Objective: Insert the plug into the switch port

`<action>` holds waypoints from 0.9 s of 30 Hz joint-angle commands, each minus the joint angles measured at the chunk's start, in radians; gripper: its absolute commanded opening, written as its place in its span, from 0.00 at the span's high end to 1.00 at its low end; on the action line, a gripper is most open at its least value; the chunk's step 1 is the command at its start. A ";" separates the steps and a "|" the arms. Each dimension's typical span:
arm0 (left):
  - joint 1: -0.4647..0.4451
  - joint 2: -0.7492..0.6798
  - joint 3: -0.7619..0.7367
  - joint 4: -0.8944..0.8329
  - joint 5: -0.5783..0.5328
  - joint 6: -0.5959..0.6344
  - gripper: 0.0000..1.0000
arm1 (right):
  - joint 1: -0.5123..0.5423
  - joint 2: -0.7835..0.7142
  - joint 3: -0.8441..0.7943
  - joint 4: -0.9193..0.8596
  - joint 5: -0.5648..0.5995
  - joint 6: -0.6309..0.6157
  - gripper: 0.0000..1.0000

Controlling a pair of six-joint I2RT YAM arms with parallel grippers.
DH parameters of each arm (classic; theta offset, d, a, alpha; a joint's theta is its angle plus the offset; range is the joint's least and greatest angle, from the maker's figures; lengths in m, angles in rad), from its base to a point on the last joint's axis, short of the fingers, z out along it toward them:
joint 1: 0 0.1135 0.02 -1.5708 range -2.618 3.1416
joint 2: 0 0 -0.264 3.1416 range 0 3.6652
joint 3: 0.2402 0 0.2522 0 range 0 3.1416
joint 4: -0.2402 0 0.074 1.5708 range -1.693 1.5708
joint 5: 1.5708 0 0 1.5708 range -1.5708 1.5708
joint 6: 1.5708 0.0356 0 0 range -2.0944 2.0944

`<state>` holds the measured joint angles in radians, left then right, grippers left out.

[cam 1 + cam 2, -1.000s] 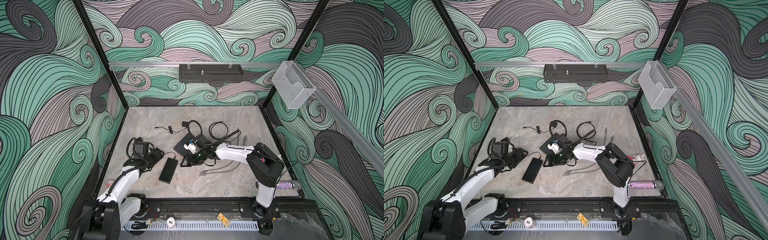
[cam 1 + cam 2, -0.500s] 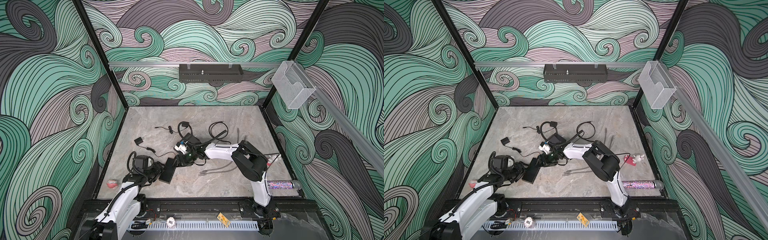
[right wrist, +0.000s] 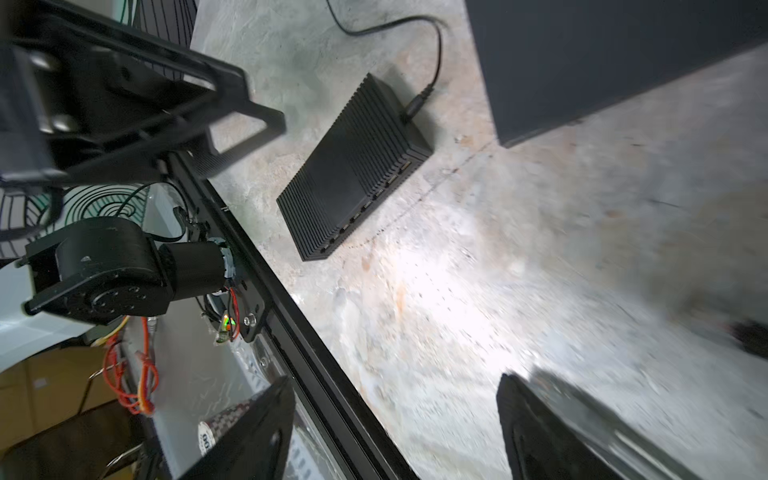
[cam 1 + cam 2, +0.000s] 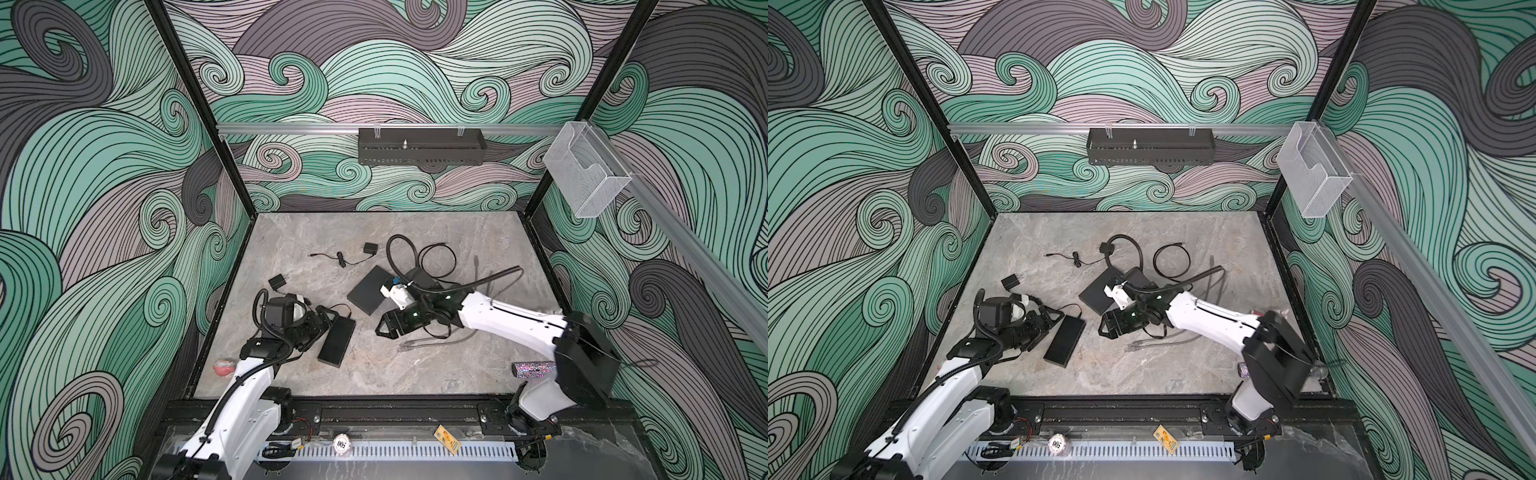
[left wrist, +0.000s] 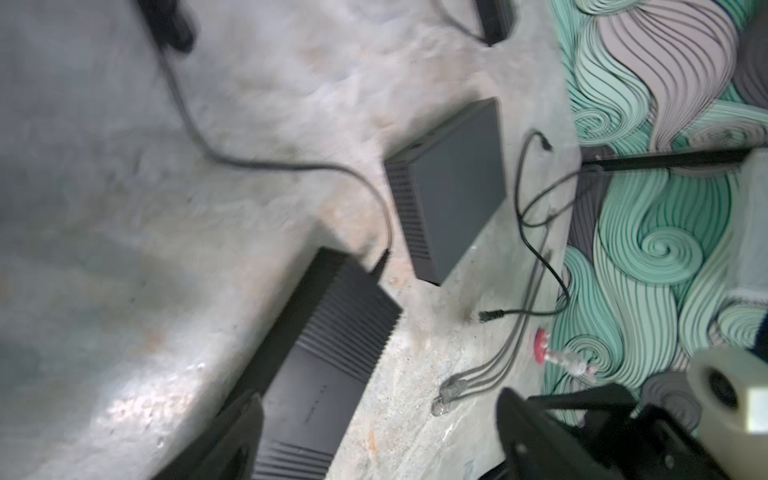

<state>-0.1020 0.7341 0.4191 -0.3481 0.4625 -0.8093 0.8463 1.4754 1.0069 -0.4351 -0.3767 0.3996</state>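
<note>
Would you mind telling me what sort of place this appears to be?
Probably a robotics lab test cell: a left arm and right arm mounted at a marble-look tabletop, wave-printed enclosure walls, and a black network switch among loose cables.

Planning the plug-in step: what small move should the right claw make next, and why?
Probably shift the right claw onto the grey cable plug: it lies loose just beside that open, empty claw, and the switch ports look empty.

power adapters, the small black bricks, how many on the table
2. One power adapter lies near the left wall, behind the finned switch. The other lies farther back, near the middle. More could hide under the right arm.
</note>
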 commanded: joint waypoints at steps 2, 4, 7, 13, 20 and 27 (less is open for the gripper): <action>-0.014 -0.091 0.132 -0.099 0.090 0.073 0.01 | -0.060 -0.120 -0.126 -0.189 0.158 -0.054 0.26; -0.017 -0.108 0.187 -0.117 0.163 0.093 0.01 | -0.066 -0.161 -0.164 -0.215 0.190 -0.076 0.36; -0.018 -0.109 0.286 -0.163 0.280 0.142 0.02 | -0.067 -0.155 -0.201 -0.230 0.208 -0.085 0.46; -0.018 -0.095 0.460 -0.361 0.345 0.391 0.06 | -0.055 -0.063 -0.179 -0.251 0.231 -0.226 0.49; -0.018 -0.153 0.381 -0.239 0.464 0.365 0.09 | -0.022 0.084 -0.109 -0.239 0.265 -0.272 0.51; -0.018 -0.173 0.370 -0.271 0.393 0.384 0.10 | 0.020 0.172 -0.065 -0.217 0.278 -0.288 0.49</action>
<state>-0.1131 0.5705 0.7811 -0.6174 0.8612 -0.4511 0.8482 1.6238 0.9165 -0.6518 -0.1253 0.1349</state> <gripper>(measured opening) 0.903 0.507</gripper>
